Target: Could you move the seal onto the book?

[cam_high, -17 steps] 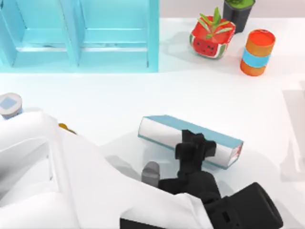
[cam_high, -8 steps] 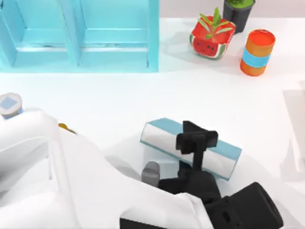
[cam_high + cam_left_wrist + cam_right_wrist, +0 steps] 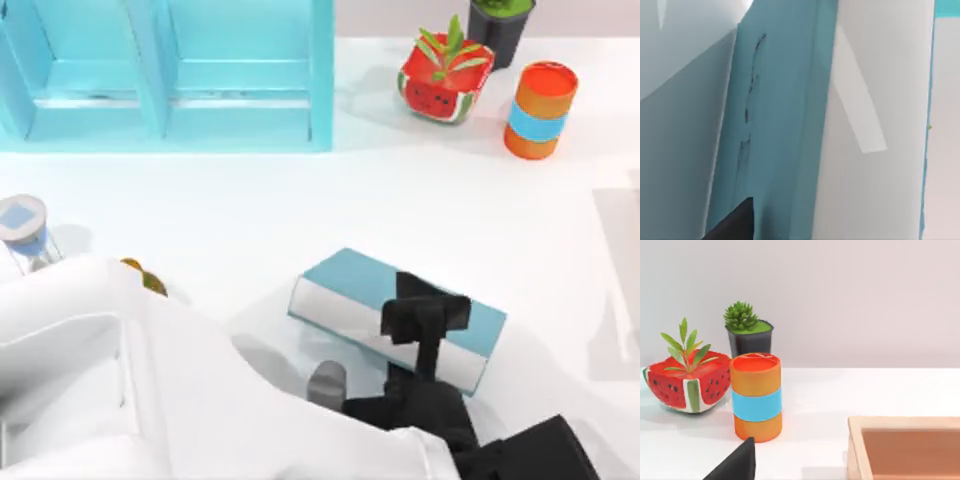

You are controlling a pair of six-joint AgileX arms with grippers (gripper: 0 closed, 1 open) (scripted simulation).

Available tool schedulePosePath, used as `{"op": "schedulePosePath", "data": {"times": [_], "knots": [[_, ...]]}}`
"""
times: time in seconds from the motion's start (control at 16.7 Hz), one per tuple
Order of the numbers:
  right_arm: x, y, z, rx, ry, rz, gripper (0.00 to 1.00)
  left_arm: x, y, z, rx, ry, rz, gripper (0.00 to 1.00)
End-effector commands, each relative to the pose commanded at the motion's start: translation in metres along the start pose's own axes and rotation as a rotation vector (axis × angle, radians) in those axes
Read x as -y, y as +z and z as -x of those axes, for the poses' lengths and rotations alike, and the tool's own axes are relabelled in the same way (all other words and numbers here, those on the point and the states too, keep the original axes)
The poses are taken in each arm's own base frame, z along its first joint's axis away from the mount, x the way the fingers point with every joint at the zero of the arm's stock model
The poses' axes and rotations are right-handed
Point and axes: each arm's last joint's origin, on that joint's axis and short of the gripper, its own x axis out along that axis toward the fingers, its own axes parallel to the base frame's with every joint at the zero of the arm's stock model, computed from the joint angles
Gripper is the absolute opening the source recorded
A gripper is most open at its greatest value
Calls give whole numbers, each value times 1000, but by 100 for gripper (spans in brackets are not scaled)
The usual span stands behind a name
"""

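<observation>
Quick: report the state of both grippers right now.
Left gripper, over the tilted teal-blue book: cannot be told.
Right gripper, facing the orange cylinder with a blue band: cannot be told.

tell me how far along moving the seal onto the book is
Done: nothing yet; the visible teal cover of the book carries no seal. In hand: the left gripper is over the book. Left: set the seal on the cover; I can't pick it out for certain. The right gripper sits parked facing the orange cylinder.
</observation>
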Motion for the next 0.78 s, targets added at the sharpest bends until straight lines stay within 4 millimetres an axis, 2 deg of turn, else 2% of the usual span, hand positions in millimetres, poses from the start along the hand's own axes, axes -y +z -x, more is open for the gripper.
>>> {"op": "schedulePosePath", "data": {"times": [0.36, 0.6, 0.78], "knots": [[0, 0, 0, 0, 0, 0, 100, -19, -7, 54, -50, 47, 16, 100], [0, 0, 0, 0, 0, 0, 100, -28, 1, 89, -40, 62, 6, 100], [0, 0, 0, 0, 0, 0, 100, -30, 10, 109, -14, 46, -9, 100]]}}
